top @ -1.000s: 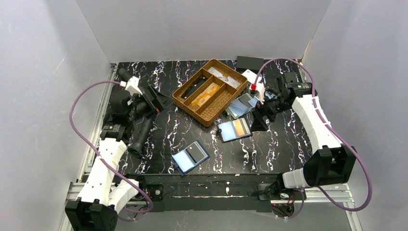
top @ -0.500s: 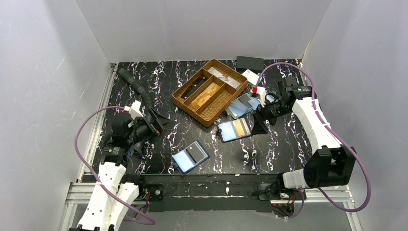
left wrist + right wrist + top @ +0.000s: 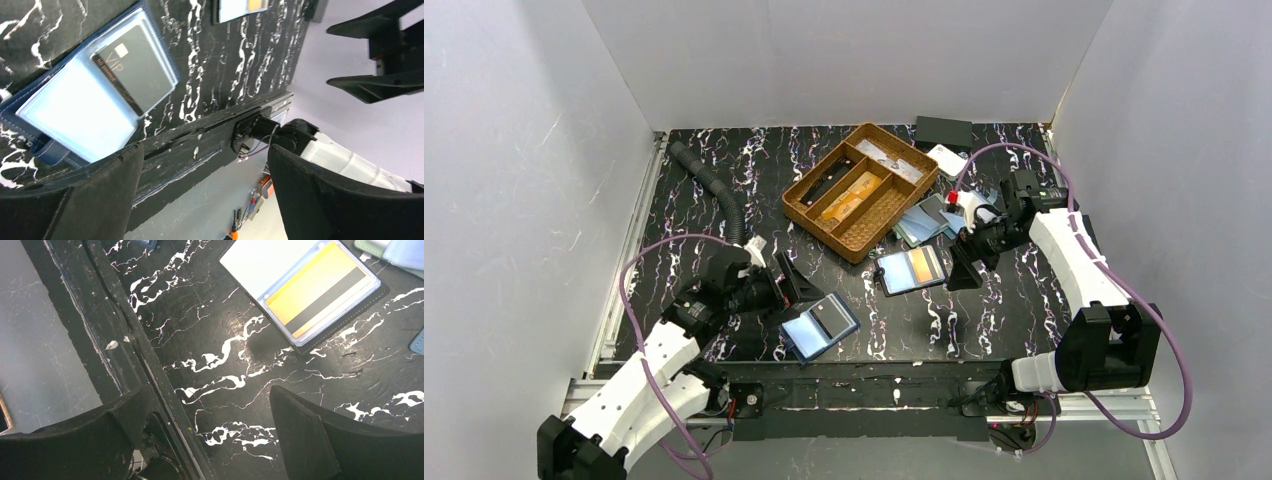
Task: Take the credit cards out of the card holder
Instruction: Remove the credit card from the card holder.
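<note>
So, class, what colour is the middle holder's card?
The card is yellow-orange with a black stripe; clearest in right wrist view.

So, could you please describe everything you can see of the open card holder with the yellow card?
The card holder lies open and flat on the marbled black table, just nearer the arms than the wicker tray. It has a dark cover and clear plastic pockets. One pocket looks pale and empty. The other holds a yellow card with a black stripe, fully inside. Only the table touches it; the open right gripper hovers nearby, apart from it.
</note>
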